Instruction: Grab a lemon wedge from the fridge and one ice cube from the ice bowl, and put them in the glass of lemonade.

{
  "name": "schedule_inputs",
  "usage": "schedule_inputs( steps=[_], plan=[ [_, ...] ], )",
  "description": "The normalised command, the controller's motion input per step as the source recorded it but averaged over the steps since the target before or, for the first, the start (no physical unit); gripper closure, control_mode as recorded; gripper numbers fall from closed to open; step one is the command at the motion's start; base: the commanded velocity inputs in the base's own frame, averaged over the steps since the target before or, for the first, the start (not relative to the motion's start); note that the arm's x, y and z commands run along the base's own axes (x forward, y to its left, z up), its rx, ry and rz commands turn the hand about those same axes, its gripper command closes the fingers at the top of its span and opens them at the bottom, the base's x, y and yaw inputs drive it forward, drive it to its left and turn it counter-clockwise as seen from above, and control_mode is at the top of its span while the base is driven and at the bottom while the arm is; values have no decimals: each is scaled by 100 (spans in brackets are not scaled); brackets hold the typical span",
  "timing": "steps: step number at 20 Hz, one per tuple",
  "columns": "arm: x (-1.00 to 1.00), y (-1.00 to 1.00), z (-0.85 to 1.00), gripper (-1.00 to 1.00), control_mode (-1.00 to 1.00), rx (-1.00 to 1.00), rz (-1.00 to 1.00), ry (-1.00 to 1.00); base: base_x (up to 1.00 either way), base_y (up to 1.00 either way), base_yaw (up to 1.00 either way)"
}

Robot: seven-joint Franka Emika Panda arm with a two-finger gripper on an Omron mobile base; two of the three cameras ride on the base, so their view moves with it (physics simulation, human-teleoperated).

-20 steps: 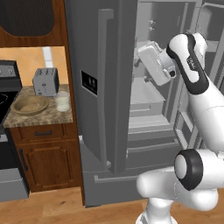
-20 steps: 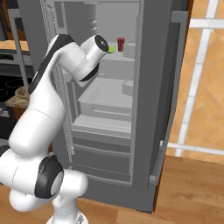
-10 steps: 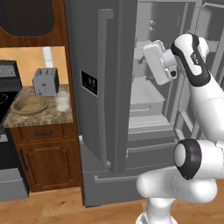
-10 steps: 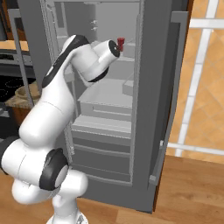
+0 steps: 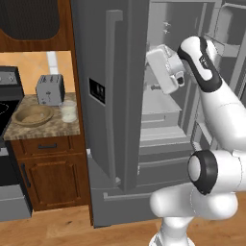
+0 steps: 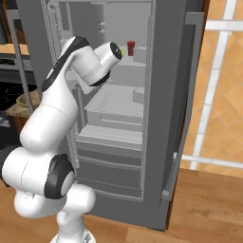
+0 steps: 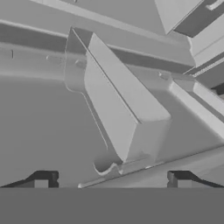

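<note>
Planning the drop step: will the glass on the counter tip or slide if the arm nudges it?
The glass looks short and broad, with pale content in it, so it probably resists tipping. Its smooth wall on the stone counter may let it slide if pushed. It stands close beside the bowl, which could stop it that way.
</note>
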Motion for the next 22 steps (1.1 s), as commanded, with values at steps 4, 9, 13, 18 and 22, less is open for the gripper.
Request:
schedule_inputs(
  steps=[4,9,13,18,22],
  plan=[
    [-41,81,0,-100,-100,0,7,4,0,0,0],
    [-51,85,0,-100,-100,0,7,3,0,0,0],
    [-49,82,0,-100,-100,0,5,0,0,0,0],
    [-25,81,3,-100,-100,0,3,-2,0,0,0],
    [8,77,0,-100,-100,0,0,-3,0,0,0]
  ],
)
